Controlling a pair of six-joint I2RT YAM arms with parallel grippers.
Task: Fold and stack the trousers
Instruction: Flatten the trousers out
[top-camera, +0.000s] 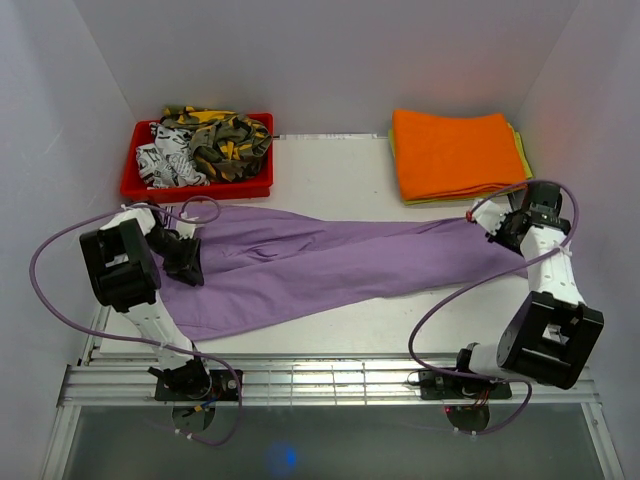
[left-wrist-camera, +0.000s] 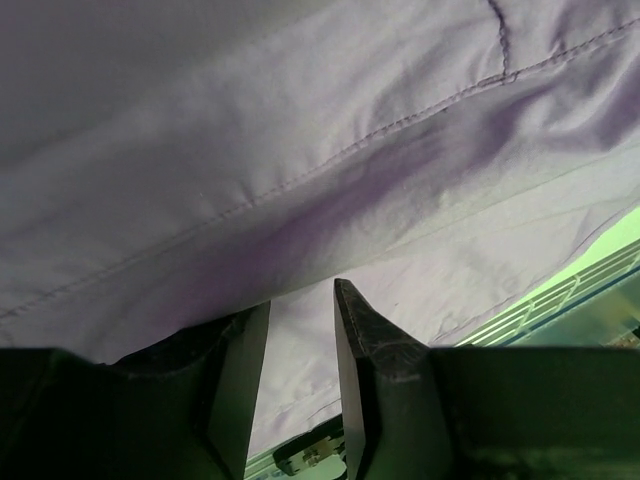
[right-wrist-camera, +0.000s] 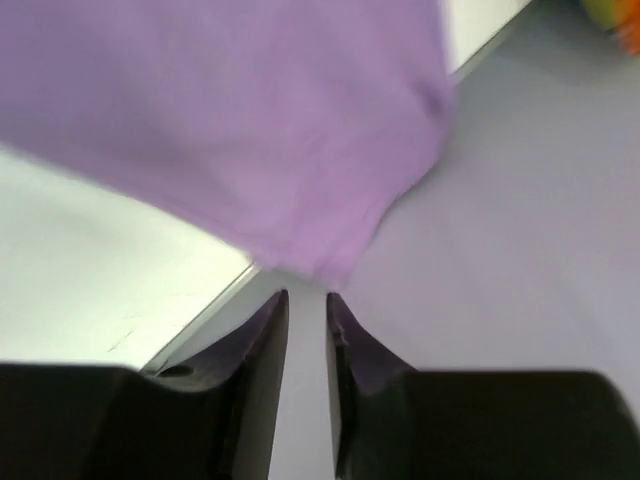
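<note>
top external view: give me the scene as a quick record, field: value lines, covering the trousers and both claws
trousers: lilac-purple thin-fabric trousers, unfolded, spread across the white table
left claw: at the wide left end, jaws narrowly apart, grip unclear
right claw: at the narrow right end, jaws narrowly apart, grip unclear
bin: red plastic bin, far left, holding camouflage and black-and-white garments
stack: folded orange cloths over a yellow-green cloth, far right

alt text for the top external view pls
Lilac trousers lie spread across a white table, the left tool at the waist end and the right tool at the cuffs. Behind sit a red bin of patterned garments and a stack of orange cloths.
</note>
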